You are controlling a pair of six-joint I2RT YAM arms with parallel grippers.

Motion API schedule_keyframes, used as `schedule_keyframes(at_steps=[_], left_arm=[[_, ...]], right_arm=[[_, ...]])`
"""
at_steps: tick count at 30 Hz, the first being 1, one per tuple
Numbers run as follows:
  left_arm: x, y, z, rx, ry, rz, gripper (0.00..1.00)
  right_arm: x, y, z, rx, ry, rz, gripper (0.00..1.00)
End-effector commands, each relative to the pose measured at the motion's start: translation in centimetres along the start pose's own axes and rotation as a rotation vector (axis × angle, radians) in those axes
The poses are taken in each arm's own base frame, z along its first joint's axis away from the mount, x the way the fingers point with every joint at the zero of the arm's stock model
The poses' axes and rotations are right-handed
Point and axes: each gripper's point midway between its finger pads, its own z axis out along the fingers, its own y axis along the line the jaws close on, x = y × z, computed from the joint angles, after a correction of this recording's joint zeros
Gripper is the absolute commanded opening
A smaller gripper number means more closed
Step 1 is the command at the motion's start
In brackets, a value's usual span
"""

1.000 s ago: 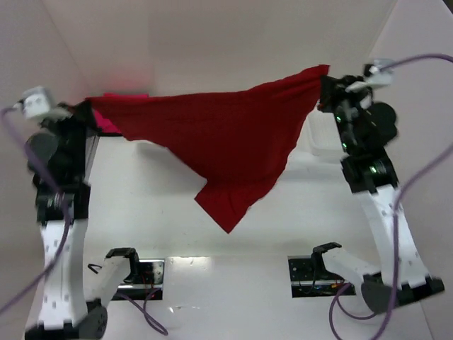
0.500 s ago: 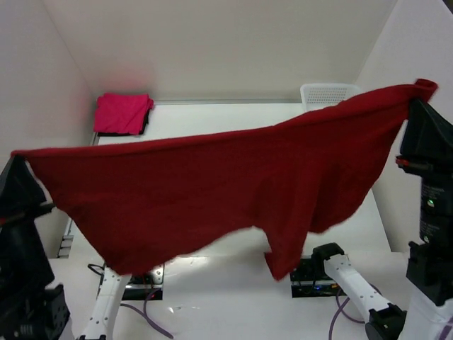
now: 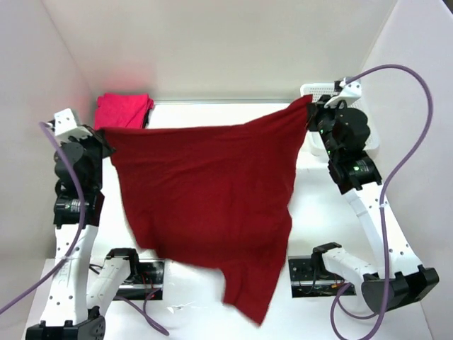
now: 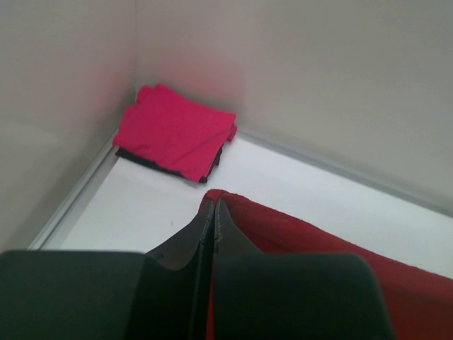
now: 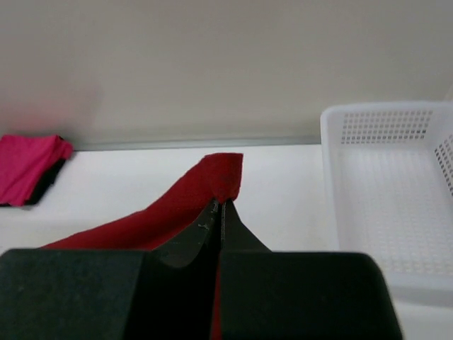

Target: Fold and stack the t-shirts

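A dark crimson t-shirt (image 3: pixel 209 205) hangs in the air, stretched between both arms above the table, its lower tip drooping toward the near edge. My left gripper (image 3: pixel 106 134) is shut on its left corner (image 4: pixel 233 212). My right gripper (image 3: pixel 311 106) is shut on its right corner (image 5: pixel 223 177). In the wrist views, my left gripper (image 4: pixel 214 202) and my right gripper (image 5: pixel 221 204) have their jaws pressed together with red cloth sticking out. A folded magenta-pink t-shirt (image 3: pixel 124 112) lies in the far left corner (image 4: pixel 173 131), also in the right wrist view (image 5: pixel 28 166).
A white mesh basket (image 3: pixel 333 91) stands at the far right, behind my right gripper (image 5: pixel 396 191). Something dark lies under the pink t-shirt. White walls close the table on the left, back and right. The arm bases sit at the near edge.
Both arms went from low and far, up close to the camera, then back down toward the far side. The crimson t-shirt stayed gripped and now hangs long between them.
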Motion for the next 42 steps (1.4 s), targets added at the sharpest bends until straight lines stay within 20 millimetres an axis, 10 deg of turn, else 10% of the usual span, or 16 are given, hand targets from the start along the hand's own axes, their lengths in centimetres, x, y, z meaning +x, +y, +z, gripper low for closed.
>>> schedule_keyframes(at_steps=[1,11,27,33,42], left_arm=[[0.1,0.2,0.9,-0.004,-0.059,-0.023,0.0],[8.4,1.3,7.2,-0.082,0.136,0.029,0.0],[9.5,-0.3,19.5,-0.068,0.156,0.116,0.0],[14.3,1.1,24.4,-0.121,0.27,0.093,0.0],[16.2,1.8,29.3,-0.083,0.33,0.092,0.0]], right_arm=[[-1.5,-0.5,0.9,0.032,-0.103,0.018,0.0],[7.2,-0.6,7.2,0.035,0.039,0.004,0.0],[9.6,-0.2,16.8,0.077,0.091,-0.006,0.0],[11.0,-0.7,21.9,0.108,0.115,-0.042,0.0],[13.5,-3.9,29.0,0.079,0.166,0.063,0.0]])
